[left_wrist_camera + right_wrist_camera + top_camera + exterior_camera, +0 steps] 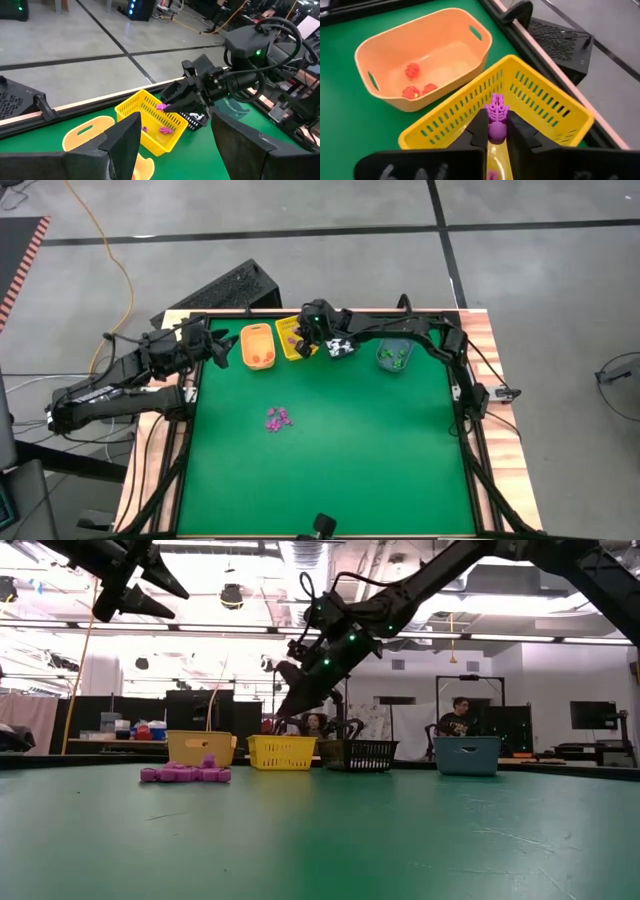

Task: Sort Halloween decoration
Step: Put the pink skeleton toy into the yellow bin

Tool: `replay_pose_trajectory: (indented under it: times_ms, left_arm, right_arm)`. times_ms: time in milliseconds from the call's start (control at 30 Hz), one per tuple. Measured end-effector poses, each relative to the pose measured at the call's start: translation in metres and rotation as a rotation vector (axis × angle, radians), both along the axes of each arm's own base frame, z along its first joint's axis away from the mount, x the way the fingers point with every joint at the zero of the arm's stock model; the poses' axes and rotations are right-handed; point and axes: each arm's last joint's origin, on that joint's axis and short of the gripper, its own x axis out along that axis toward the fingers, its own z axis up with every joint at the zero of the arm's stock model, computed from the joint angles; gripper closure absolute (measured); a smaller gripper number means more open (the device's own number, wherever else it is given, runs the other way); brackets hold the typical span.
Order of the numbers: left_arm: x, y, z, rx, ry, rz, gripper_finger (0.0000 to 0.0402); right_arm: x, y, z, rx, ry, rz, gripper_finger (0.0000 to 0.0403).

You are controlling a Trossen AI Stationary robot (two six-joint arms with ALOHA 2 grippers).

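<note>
Purple plastic, a tiny skeleton trinket [496, 116], sits pinched between the narrow-set fingers of the right gripper [496, 131], which hangs just above the yellow slatted basket [545, 107] at the far edge of the green table [330, 470]. Two more purple pieces [165, 130] lie inside that basket already. Beside it stands the orange bin [422, 47] with three orange-red trinkets [412, 70] on its floor, then on the basket's other side a black basket [358, 754] and a blue-grey bin [393, 357] with green bits in it. A small heap of purple trinkets [277, 419] remains out on the mat, well apart from the bins. The left gripper [217, 350] waits over the table's left far corner, near the orange bin, its jaws spread wide and empty.
</note>
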Motion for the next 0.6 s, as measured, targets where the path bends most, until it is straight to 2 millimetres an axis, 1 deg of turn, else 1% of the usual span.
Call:
replay_pose_trajectory:
  times_ms: [200, 500, 600]
  left_arm:
    - [0.0001, 0.0000, -0.0001, -0.011, -0.009, 0.003, 0.0170]
    - [0.0001, 0.0000, 0.0000, -0.016, -0.014, 0.003, 0.0170]
    - [0.0003, -0.0002, -0.0001, -0.018, -0.014, -0.006, 0.0170]
  right_arm:
    - [-0.0018, -0.0007, -0.0021, 0.014, 0.022, -0.009, 0.0327]
    - [-0.0023, 0.0011, -0.0037, 0.017, 0.045, -0.002, 0.0259]
    - [-0.0012, 0.0035, -0.0032, 0.043, 0.036, -0.009, 0.0242]
